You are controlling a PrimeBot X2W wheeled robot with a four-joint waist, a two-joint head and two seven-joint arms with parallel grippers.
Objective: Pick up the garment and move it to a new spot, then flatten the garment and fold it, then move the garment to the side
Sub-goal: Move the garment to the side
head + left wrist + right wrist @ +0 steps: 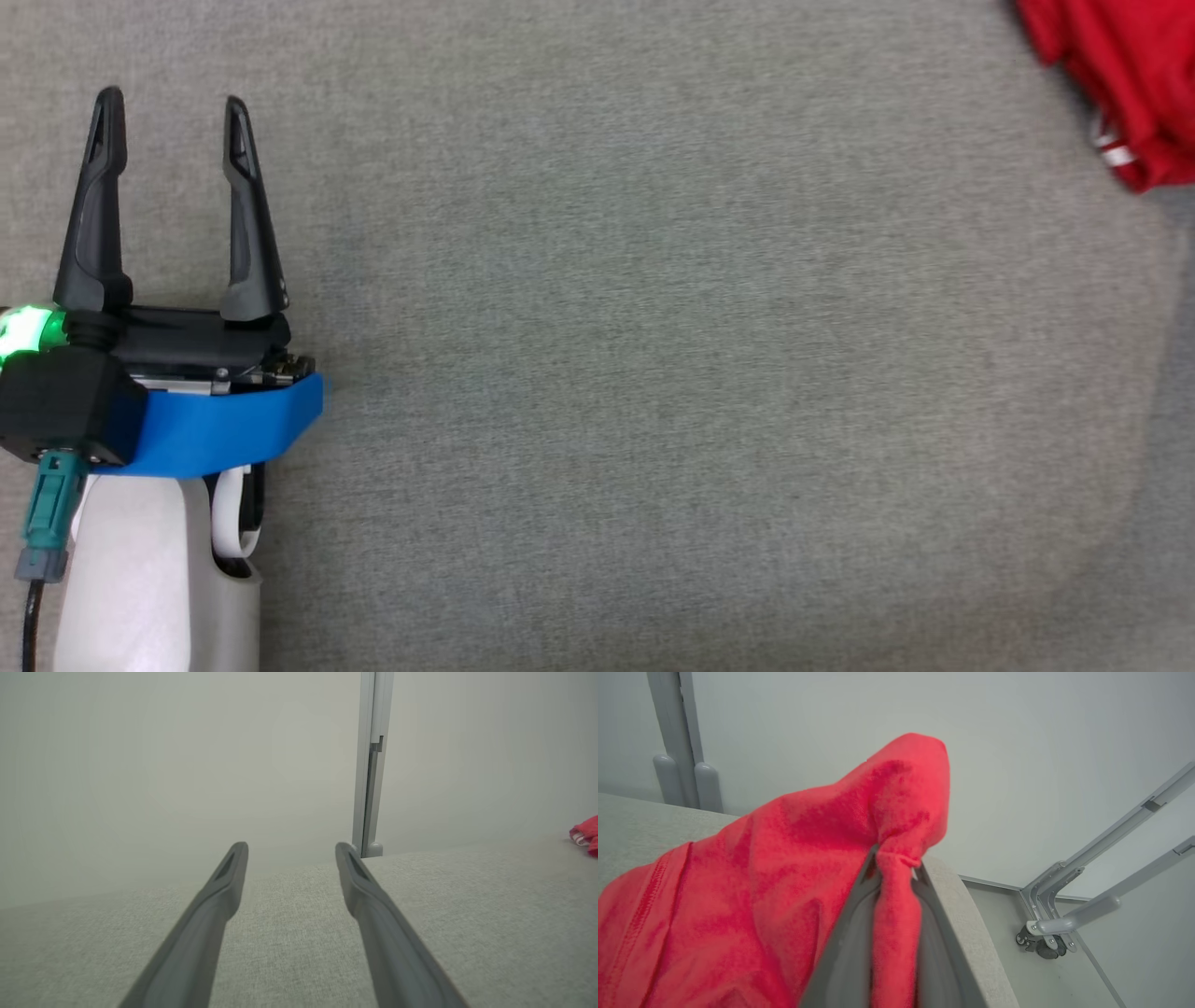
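At the desk's right edge, the right pincer clamps a fold of the red garment; the left pincer gapes wide.

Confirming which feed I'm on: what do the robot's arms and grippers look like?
Left gripper: two long tapered black fingers, black base, blue band, pale forearm, green light, teal connector on a black cable. Right gripper: matching dark grey fingers.

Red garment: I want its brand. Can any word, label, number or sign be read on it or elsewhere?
None readable.
The red garment has a white striped bit at its edge, too small to show any letters.
The left claw and grey surface bear no writing.
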